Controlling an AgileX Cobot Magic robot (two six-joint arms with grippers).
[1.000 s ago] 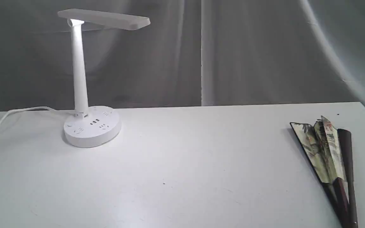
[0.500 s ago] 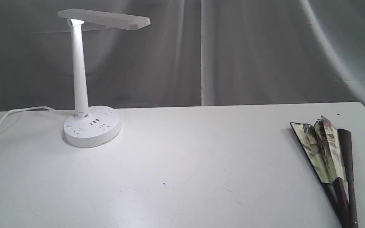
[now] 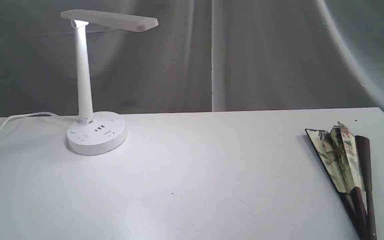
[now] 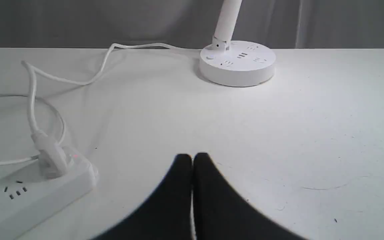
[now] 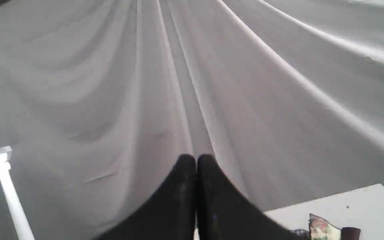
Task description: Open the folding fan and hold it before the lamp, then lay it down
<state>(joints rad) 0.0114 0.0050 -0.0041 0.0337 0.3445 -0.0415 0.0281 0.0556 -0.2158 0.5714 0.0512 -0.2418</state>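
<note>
Folding fan point(image 3: 342, 160) lying part-folded at right edge of tabletop point(image 3: 195, 180), long axis running near-to-far, ribs converging toward near edge. Lamp point(image 3: 84, 83) standing far left, well apart. Right hand point(image 5: 196, 159) nearer fan, hovering raised, pinched closed, holding nothing; left hand point(image 4: 192, 158) likewise, facing lamp.

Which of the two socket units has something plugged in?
The long power strip: a white plug sits in it. The lamp base shows only bare sockets.

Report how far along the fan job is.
Nothing looks done: the folding fan lies barely spread on the table, far from the lamp. In hand: nothing; left gripper and right gripper are shut, empty. Left: opening, holding before the lamp, laying down.
</note>
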